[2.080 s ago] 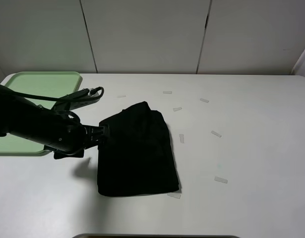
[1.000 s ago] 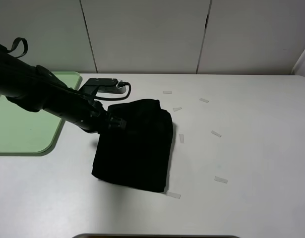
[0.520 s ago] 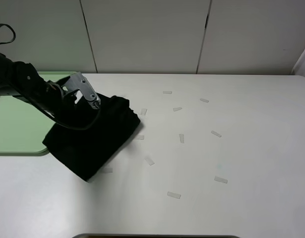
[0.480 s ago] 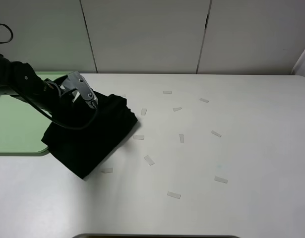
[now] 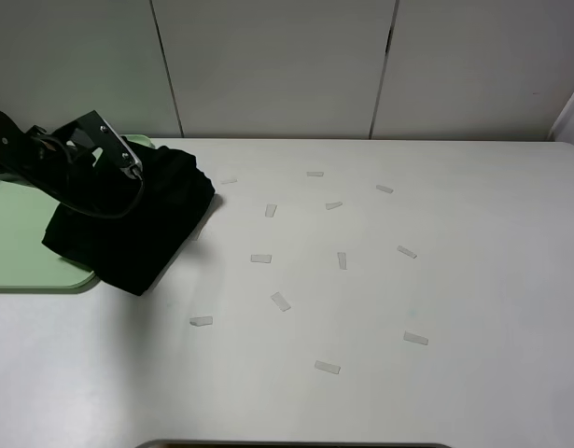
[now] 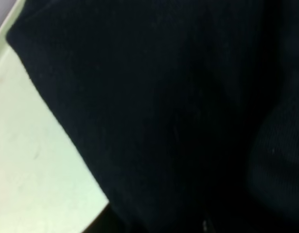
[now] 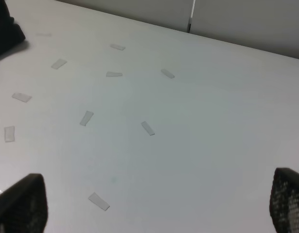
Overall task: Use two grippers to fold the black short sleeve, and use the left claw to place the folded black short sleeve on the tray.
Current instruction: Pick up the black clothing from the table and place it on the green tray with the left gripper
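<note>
Fingertips (image 7: pixel 20 201) of the right gripper (image 7: pixel 154 206) show only as two dark textured pads at the corners of its wrist view, set wide apart with nothing between them; the rest of that arm is cut off. Below them is the white table (image 5: pixel 408 289) with small pale tape pieces (image 5: pixel 281 301) scattered on it. Farther away, the black short sleeve (image 5: pixel 128 219) hangs as a folded bundle, partly over the table and partly over the corner of the tray (image 5: pixel 25 252). The left claw (image 5: pixel 114 168) is at its upper edge, holding it, but the jaws are lost against the dark cloth, so I cannot tell their width. Its wrist view is nearly filled with black fabric, with pale green tray beside it.
</note>
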### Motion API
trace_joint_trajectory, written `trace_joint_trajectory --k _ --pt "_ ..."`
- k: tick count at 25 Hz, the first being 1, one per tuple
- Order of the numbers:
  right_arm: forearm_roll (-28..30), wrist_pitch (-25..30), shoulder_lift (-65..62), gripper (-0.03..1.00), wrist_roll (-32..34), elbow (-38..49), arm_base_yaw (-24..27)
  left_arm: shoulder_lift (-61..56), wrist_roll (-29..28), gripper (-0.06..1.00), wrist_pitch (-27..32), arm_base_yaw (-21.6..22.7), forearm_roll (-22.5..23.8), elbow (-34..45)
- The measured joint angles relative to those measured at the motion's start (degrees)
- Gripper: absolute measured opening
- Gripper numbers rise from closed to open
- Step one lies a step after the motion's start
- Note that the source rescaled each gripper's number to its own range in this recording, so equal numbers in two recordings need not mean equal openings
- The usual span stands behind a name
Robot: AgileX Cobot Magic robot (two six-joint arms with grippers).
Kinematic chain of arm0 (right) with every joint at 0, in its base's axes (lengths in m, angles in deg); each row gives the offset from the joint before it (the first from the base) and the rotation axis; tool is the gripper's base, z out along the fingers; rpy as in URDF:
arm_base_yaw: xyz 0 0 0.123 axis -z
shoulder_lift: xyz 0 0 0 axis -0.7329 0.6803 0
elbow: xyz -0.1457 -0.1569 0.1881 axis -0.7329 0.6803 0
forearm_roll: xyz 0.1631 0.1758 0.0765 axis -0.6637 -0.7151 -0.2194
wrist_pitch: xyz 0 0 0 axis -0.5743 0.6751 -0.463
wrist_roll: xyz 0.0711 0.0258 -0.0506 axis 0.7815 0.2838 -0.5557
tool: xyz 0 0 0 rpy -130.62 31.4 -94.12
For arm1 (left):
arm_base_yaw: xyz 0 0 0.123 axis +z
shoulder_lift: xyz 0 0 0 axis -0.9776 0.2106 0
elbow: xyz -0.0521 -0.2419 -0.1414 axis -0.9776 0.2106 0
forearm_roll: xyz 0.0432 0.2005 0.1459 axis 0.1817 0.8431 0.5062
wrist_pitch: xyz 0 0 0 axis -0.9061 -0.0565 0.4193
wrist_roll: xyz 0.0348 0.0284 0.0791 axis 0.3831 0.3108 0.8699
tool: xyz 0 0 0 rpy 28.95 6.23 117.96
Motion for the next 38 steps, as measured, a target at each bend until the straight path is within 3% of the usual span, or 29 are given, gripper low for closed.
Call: trace_joint_trajectory --k 6,12,20,30,38 --pt "0.00 0.00 0.00 1.00 0.00 0.00 0.00 0.00 0.89 0.18 -3.88 4.72 0.00 0.00" --pt "0.00 0.00 0.00 1.00 0.00 0.00 0.00 0.00 5.47 0.18 -7.05 9.73 0.28 0.00" --pt "0.00 0.00 0.00 1.00 0.00 0.00 0.00 0.98 6.20 0.18 -10.67 15.24 0.37 0.00" --pt "0.00 0.00 0.00 1.00 0.00 0.00 0.00 0.98 6.53 0.18 -11.87 15.77 -0.35 0.84" --pt "0.00 0.00 0.00 1.00 0.00 0.00 0.00 0.98 12.05 0.18 -11.94 15.77 -8.86 1.07"
